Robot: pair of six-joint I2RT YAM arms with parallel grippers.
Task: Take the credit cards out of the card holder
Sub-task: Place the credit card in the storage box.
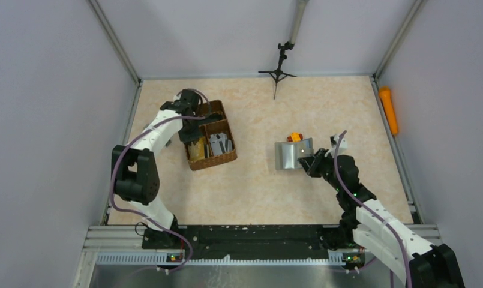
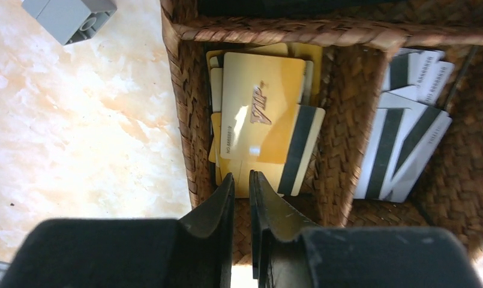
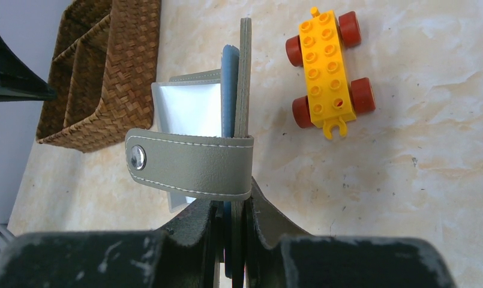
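Wicker basket (image 2: 275, 30) holds the credit cards (image 2: 260, 114).
Left hand (image 2: 240, 185) above it, nearly together; right hand (image 3: 231, 207), well apart, clamps the card holder (image 3: 191, 165).

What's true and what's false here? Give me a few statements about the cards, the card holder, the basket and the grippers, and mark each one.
1. The right gripper is clamped on the card holder. True.
2. The yellow cards and the grey cards share one compartment of the basket. False: they lie in separate compartments, with a wicker divider between them.
3. The toy car sits in the basket. False: it lies on the table, beside the card holder.
4. The left gripper is over the compartment with the yellow cards. True.
5. A grey block lies on the table outside the basket. True.
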